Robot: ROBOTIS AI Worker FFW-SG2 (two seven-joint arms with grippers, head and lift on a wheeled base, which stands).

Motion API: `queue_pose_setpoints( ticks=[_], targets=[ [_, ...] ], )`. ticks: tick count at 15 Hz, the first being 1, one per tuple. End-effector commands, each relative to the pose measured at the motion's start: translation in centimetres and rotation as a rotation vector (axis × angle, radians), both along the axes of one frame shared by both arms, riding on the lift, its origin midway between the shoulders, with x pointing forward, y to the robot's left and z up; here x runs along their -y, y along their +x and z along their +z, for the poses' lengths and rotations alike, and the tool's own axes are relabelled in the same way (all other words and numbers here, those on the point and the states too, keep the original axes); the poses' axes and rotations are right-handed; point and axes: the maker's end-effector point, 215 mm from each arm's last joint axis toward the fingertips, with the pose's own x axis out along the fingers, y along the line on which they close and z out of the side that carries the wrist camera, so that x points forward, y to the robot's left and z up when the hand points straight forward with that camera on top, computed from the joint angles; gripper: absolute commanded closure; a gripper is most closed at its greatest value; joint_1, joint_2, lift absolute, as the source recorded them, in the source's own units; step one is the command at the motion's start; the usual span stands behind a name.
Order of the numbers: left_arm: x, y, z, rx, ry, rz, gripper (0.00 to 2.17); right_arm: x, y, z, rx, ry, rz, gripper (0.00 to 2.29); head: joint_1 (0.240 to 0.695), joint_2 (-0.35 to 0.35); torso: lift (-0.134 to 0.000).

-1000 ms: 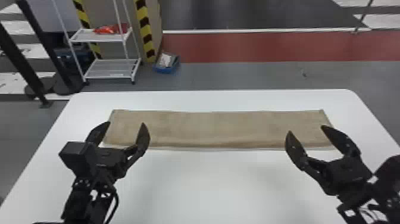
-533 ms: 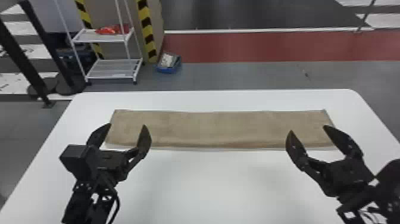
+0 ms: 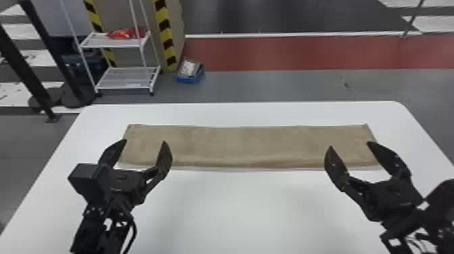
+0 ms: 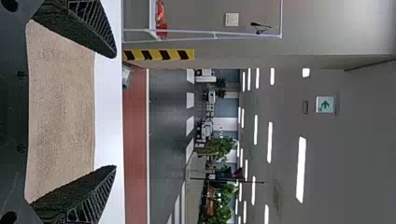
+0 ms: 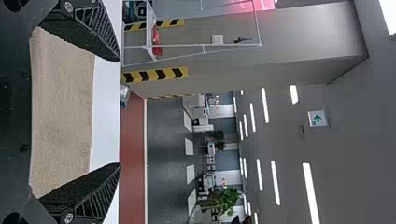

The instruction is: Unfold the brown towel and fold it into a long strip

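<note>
1. Brown towel (image 3: 250, 145) — a long flat strip lying crosswise on the white tabletop (image 3: 250, 209), toward its far edge.
2. Left gripper (image 3: 145, 140) — fingers spread apart, near towel's left end.
3. Right gripper (image 3: 349, 145) — fingers likewise apart, near right end.
</note>
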Motion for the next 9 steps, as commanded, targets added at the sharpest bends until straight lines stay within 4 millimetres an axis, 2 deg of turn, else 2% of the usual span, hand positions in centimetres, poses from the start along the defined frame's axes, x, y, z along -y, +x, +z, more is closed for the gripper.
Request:
queue_pose_setpoints(
  ticks=[1,9],
  targets=[
    [0.20,0.03,-0.04,0.000,0.001,-0.002,0.04,-0.01,0.04,0.35,0.016,0.000,-0.002,0.09,0.695,0.048,-0.117],
    [0.25,0.21,-0.28,-0.007,0.005,-0.003,0.04,0.34,0.06,0.38,0.022,0.012,-0.008,0.10,0.695,0.040,-0.117]
  ],
)
